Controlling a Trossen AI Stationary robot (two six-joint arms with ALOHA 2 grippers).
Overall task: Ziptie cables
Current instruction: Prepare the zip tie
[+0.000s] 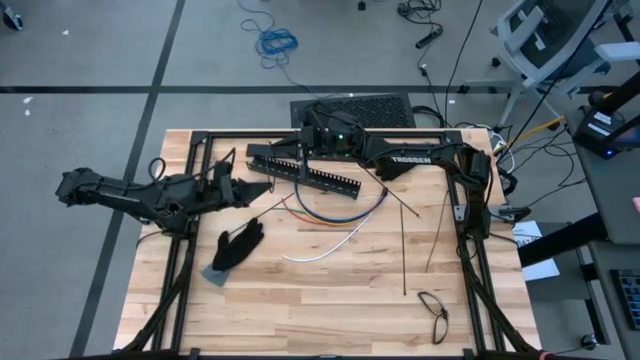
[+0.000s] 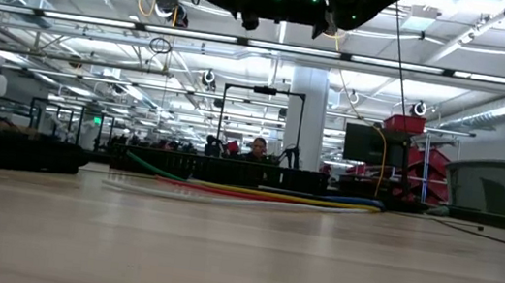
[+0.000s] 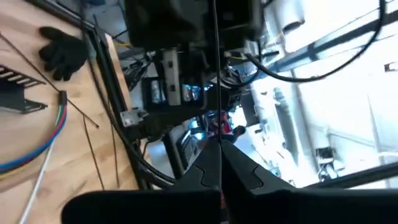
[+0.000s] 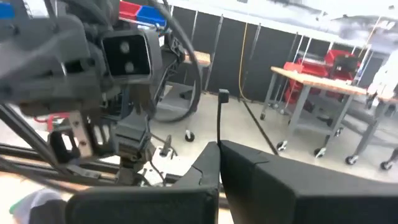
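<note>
The cables [image 1: 335,212] lie in coloured arcs on the wooden table, with a white one [image 1: 330,246] nearer; they also show in the low view [image 2: 255,193] and the left wrist view [image 3: 37,146]. My left gripper [image 1: 248,188] hovers over the table's left part, left of the cables, and is shut on a thin black zip tie [image 3: 216,74]. My right gripper [image 1: 298,142] hovers at the far middle, above the black slotted bar [image 1: 305,172], and is shut on a zip tie [image 4: 219,121]. Whether both hold the same strip, I cannot tell. My left gripper [image 3: 219,180] pinches the zip tie's strip [image 3: 217,155] between its two fingertips. The strip runs across the fingers, toward the far side, clear of the table. My right gripper [image 4: 219,149] pinches a zip tie a short way from its square head [image 4: 222,94]. The head end sticks out past the fingertips, and the strip is clear of the table.
A black glove [image 1: 238,245] lies near my left gripper on a grey pad. Loose straight zip ties [image 1: 403,245] lie right of the cables. Black eyeglasses [image 1: 433,312] lie at the near right. A black frame [image 1: 470,215] borders the table's edges.
</note>
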